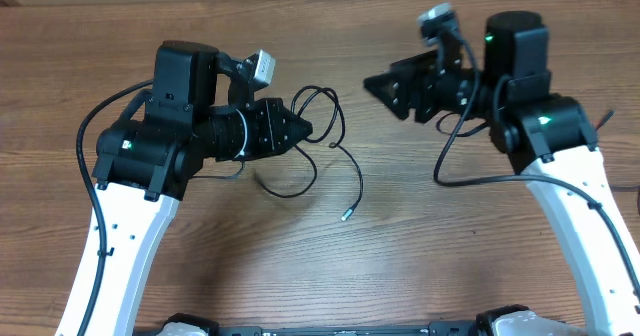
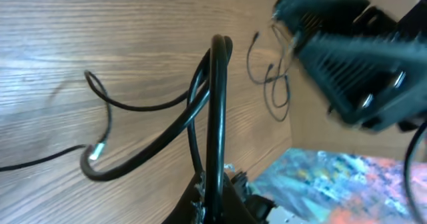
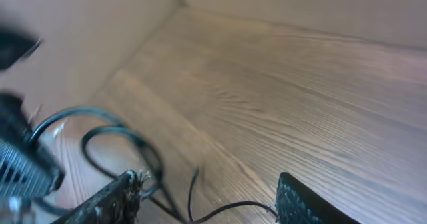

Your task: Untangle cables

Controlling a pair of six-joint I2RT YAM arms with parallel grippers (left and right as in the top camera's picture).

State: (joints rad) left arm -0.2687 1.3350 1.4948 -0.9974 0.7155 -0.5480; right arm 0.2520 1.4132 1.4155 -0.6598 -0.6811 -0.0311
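Observation:
A thin black cable hangs looped above the wooden table between my two arms, and one loose plug end [image 1: 346, 214] hangs toward the front. My left gripper [image 1: 303, 131] points right and is shut on one cable; in the left wrist view that cable [image 2: 215, 104] rises straight out of the closed jaws [image 2: 215, 207]. More loops [image 2: 270, 84] and a plug [image 2: 95, 151] lie beyond. My right gripper [image 1: 377, 84] points left, open, apart from the cables. In the right wrist view its fingers [image 3: 207, 207] are spread, with cable loops [image 3: 123, 132] in the air beyond them.
The wooden table [image 1: 200, 26] spreads on all sides. A thick black wire [image 1: 450, 146] fixed to the right arm hangs beside it. A colourful patterned surface [image 2: 333, 177] shows at the lower right of the left wrist view. A beige wall [image 3: 300, 11] borders the table.

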